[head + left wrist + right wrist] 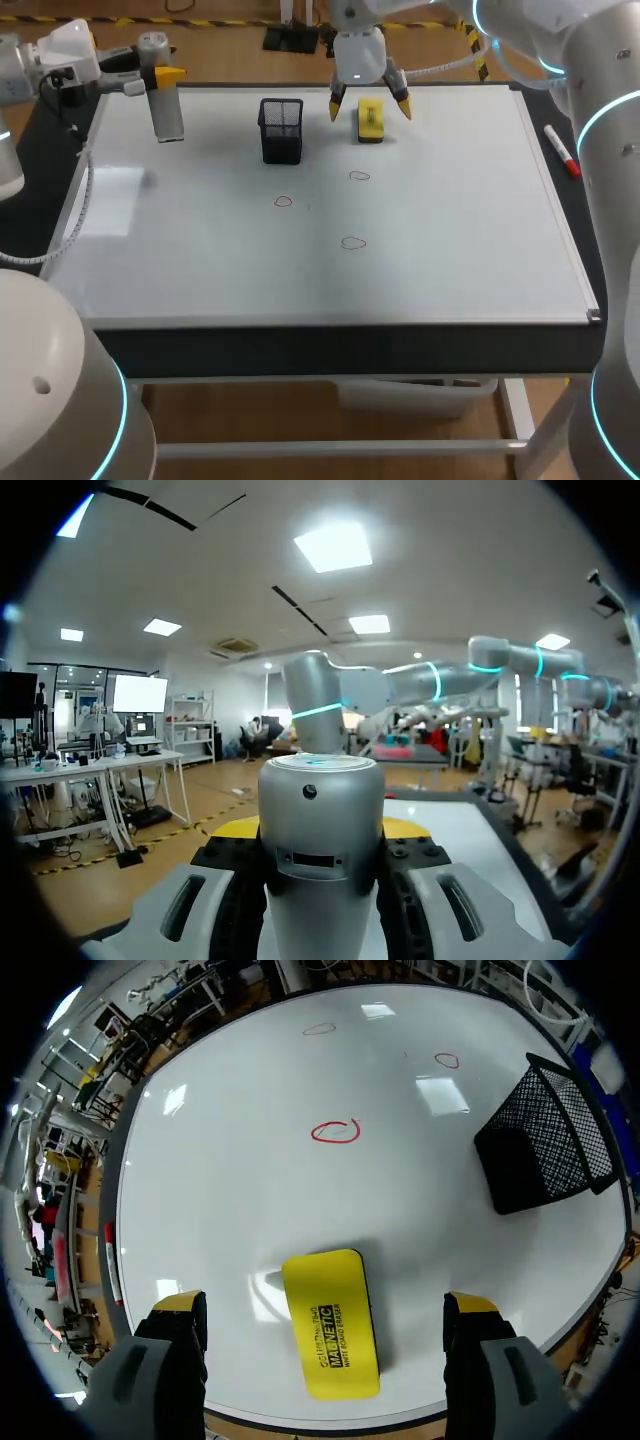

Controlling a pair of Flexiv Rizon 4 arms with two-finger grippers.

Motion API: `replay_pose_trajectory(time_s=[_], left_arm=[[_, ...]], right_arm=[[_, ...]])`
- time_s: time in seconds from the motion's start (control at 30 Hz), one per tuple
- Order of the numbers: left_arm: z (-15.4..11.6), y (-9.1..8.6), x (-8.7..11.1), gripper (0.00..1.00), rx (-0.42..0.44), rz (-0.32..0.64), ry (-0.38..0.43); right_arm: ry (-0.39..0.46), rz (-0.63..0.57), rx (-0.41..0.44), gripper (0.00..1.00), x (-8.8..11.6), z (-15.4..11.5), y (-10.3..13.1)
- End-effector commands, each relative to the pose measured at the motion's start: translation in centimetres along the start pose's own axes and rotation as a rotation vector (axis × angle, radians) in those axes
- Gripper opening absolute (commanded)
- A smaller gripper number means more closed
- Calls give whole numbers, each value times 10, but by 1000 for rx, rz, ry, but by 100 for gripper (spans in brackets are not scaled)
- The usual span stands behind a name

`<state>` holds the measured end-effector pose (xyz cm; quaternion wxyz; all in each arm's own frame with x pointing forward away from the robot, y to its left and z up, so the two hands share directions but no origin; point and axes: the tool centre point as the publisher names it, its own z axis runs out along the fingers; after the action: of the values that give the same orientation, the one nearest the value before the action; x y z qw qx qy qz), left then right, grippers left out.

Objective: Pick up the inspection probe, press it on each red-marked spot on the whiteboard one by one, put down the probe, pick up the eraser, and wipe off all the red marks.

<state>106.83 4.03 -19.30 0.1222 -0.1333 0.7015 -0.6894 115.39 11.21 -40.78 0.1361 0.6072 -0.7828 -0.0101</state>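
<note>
Three red marks (353,242): on whiteboard (450,220), near eraser (332,1322).
Right tool (370,110): fingers apart, straddling eraser (not touching).
Left tool (162,75): clamped on probe (168,115), far from eraser.

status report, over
Left end effector shut on probe. Right end effector open over eraser. Three red marks unwiped. Mesh holder beside eraser.

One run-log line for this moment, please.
left gripper: shut on probe | right gripper: open over eraser | red marks: three, unwiped
</note>
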Motion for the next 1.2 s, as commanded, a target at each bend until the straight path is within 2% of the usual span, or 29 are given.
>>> replay_pose_trajectory(time_s=[0.03, 0.73, 1.2], left_arm=[[0, -1, 1, 0, 0, 1, -2], [0, -1, 1, 0, 0, 1, -2], [0, -1, 1, 0, 0, 1, -2]], right_arm=[[381, 0, -9, 100, -3, -5, -4], [381, 0, -9, 100, -3, -5, -4], [240, -107, 44, 100, 3, 7, -2]])
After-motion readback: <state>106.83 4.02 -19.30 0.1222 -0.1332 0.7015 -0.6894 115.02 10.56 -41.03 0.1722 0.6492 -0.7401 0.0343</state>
